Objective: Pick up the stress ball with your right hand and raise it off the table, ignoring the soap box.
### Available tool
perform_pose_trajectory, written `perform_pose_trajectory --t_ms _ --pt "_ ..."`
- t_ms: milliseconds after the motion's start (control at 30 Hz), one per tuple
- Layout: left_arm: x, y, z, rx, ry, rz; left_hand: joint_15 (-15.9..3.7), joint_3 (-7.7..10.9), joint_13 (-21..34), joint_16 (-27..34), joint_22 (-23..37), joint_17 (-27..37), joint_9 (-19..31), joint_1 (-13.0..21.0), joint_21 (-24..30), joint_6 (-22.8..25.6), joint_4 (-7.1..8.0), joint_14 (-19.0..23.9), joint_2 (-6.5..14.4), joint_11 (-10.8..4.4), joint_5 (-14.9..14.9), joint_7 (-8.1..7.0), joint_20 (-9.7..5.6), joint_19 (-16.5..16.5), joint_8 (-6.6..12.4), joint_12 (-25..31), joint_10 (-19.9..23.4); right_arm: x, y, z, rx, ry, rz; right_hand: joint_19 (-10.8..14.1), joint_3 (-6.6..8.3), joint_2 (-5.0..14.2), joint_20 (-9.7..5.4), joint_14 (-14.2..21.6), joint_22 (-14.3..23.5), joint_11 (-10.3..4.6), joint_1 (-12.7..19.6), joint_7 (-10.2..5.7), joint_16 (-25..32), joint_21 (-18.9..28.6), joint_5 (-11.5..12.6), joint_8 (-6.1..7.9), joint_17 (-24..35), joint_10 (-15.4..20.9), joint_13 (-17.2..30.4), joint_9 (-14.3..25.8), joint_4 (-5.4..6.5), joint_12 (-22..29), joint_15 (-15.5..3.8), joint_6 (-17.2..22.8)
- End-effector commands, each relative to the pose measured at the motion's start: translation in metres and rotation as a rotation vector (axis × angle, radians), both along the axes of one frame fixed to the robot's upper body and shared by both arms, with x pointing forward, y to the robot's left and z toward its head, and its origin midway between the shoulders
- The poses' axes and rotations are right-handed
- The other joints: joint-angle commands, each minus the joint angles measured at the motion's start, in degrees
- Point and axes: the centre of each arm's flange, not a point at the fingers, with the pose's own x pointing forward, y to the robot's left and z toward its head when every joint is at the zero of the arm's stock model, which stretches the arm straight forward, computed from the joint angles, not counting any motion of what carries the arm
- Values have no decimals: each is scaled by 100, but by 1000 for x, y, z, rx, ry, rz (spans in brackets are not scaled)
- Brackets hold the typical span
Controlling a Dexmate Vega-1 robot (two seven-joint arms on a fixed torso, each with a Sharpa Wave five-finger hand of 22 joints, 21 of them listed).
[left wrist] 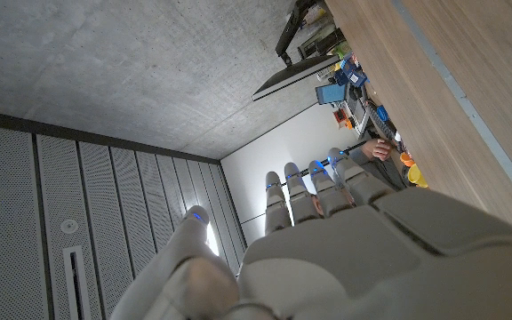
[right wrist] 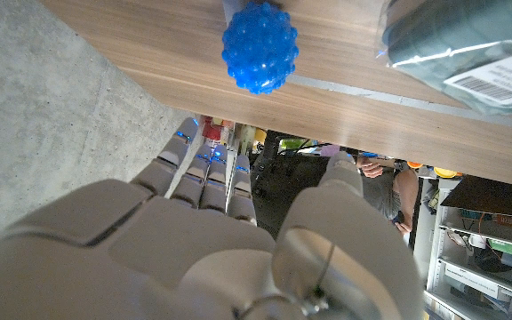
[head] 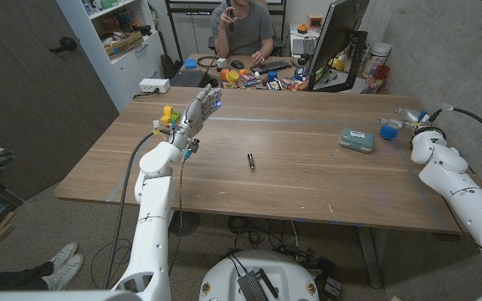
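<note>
Nothing lifted yet: the stress ball [head: 388,131] sits on the table [head: 291,180], and my right hand [head: 414,122] is just beside it with nothing in its grasp.

I see the ball as a knobbly blue sphere lying between the soap box [head: 356,140] and my right hand, close to both but apart from each. In the right wrist view my fingers [right wrist: 204,173] are spread and reach toward the ball [right wrist: 259,46] without touching it. My left hand [head: 199,107], far across from the ball, is raised with fingers extended, holding nothing. I judge the whole grasp and raise are left to do.
</note>
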Motion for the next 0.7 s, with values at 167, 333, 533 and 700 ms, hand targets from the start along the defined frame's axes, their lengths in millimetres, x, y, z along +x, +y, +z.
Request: perform_pose_trajectory --t_ms 167,333,533,700 --pt "-2 -1 -1 25 -3 -5 -373 25 13 -5 23 19 7 33 11 39 -32 -47 46 -7 21 116 -167 11 18 16 -7 9 -5 -13 25 55 -6 57 8 3 11 27 13 3 91 -37 33 -8 43 44 16 80 33 24 -22 8 19 98" --pt "-2 -2 -3 27 4 -6 -373 25 13 -4 23 20 6 31 10 48 -32 -53 52 -6 21 130 -167 6 20 17 -5 11 -3 -14 15 58 -2 94 8 7 2 83 15 -13 107 -41 52 -5 61 35 18 102 34 25 -22 15 -6 93" --pt "-2 -1 -4 24 2 -3 -372 23 13 1 23 20 4 27 10 107 -30 -55 64 -4 19 241 -166 2 39 19 1 12 -3 -15 9 69 -6 127 13 15 26 224 20 -111 164 -80 97 -17 111 15 23 174 38 28 -32 40 -105 69" --pt "-3 -1 -5 8 -3 -4 -376 21 12 8 23 19 1 28 14 -210 -35 -53 79 -9 17 267 -182 10 -78 19 5 14 -1 -15 -5 78 -9 149 25 43 29 306 24 -138 201 -116 125 -23 143 15 32 221 41 30 -32 56 -165 83"
